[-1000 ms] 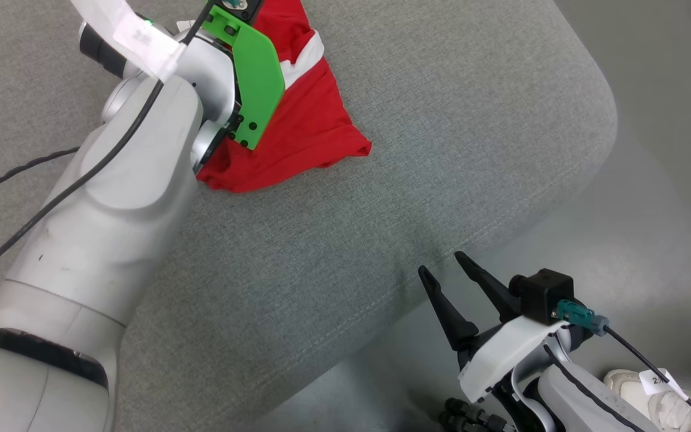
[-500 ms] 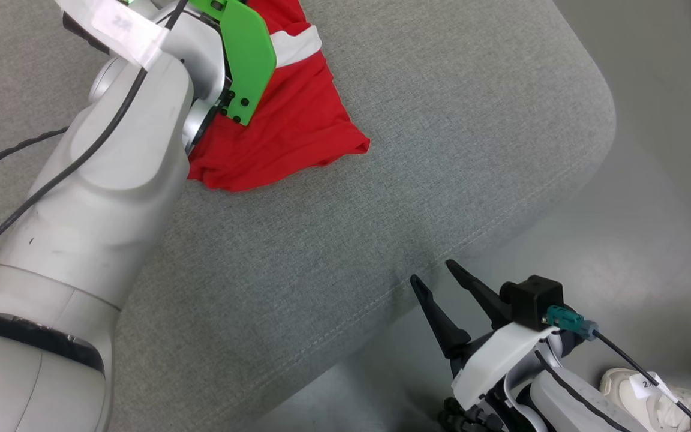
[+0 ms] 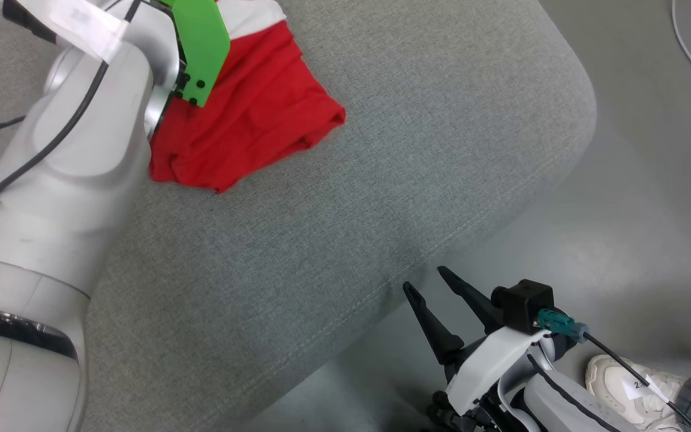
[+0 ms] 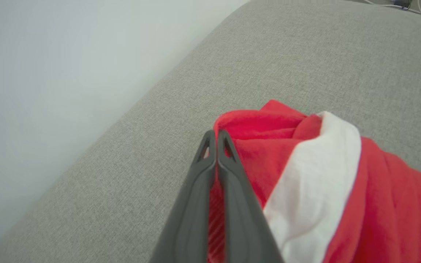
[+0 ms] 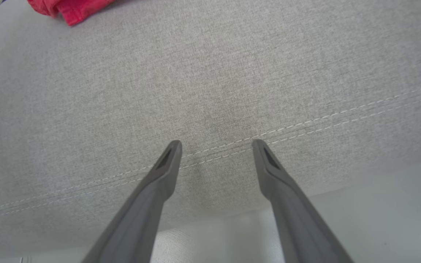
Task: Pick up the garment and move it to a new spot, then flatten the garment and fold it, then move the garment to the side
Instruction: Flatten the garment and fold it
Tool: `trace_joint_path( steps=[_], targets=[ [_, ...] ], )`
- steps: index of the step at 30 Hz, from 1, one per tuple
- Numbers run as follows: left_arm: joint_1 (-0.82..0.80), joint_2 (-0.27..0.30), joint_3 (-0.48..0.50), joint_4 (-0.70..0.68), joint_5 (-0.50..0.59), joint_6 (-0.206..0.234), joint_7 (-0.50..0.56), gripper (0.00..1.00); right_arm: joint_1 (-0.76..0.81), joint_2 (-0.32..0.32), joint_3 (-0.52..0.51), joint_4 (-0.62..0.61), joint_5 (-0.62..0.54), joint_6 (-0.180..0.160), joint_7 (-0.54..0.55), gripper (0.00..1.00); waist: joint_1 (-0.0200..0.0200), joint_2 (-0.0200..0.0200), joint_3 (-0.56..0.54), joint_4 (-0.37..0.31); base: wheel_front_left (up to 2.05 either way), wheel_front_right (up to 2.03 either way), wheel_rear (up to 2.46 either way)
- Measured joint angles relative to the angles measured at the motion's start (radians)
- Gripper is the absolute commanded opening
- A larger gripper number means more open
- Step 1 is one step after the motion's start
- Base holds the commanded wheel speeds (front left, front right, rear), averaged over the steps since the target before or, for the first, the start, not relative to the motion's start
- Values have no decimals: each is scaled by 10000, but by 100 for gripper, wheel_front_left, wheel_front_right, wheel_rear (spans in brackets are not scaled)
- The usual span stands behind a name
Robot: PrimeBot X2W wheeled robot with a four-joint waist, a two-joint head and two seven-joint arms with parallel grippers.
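Observation:
A red garment (image 3: 249,126) with a white band lies bunched on the grey cushion (image 3: 381,180), partly under my left arm. In the left wrist view my left gripper (image 4: 216,133) is shut, its dark fingers pressed together with a strip of the garment's (image 4: 378,204) red cloth caught between them near its crumpled edge. My right gripper (image 3: 429,279) stands open off the cushion's front edge, over the floor, with nothing between its fingers. The right wrist view has the same gripper (image 5: 216,146) facing the cushion's stitched seam, with the garment (image 5: 71,9) far off at the top left.
The cushion's rounded corner (image 3: 573,90) drops to a grey floor (image 3: 651,210). A white cable (image 3: 690,54) lies on the floor at the top right. A person's white shoe (image 3: 621,384) stands by my right arm. A pale wall (image 4: 49,73) runs behind the cushion.
My left gripper's jaws have closed on the garment, and the cloth has bunched up, its right corner drawn in. The head camera has shifted, and the right gripper stays open.

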Motion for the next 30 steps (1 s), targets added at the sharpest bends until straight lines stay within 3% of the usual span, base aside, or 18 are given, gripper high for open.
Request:
trace_joint_path(
  steps=[6, 10, 13, 15, 16, 17, 30],
  targets=[
    [-202, 2, 81, 209, 123, 345, -301, 0, 0, 12, -4, 33, 2, 2, 0, 100, 0, 0, 41, -67, 0, 0, 0],
    [-77, -15, 58, 938, 13, 372, 161, 0, -3, 38, 10, 96, 2, 73, -2, 100, 0, 0, 70, -97, 0, 0, 0],
    [119, -46, 71, 1208, -128, 357, 433, 25, -7, 38, 10, 146, 2, 77, -2, 100, 0, 0, 75, -110, 0, 0, 0],
    [169, -102, 61, 1298, -161, 307, 458, 48, -12, 38, 4, 176, 2, 77, -2, 100, 0, 0, 73, -110, 0, 0, 0],
    [164, -121, 71, 1290, -161, 278, 443, 91, -17, 38, -4, 192, 2, 77, -2, 100, 0, 0, 68, -107, 0, 0, 0],
    [160, -146, 75, 1273, -165, 276, 424, 100, -25, 38, -17, 203, 2, 77, -4, 100, 0, 0, 61, -100, 0, 0, 0],
    [-46, -623, 481, 255, -1012, 98, -909, 100, -211, -42, -1087, 113, 798, 61, -184, 100, 0, 0, -288, 449, 0, 0, 0]
  ],
)
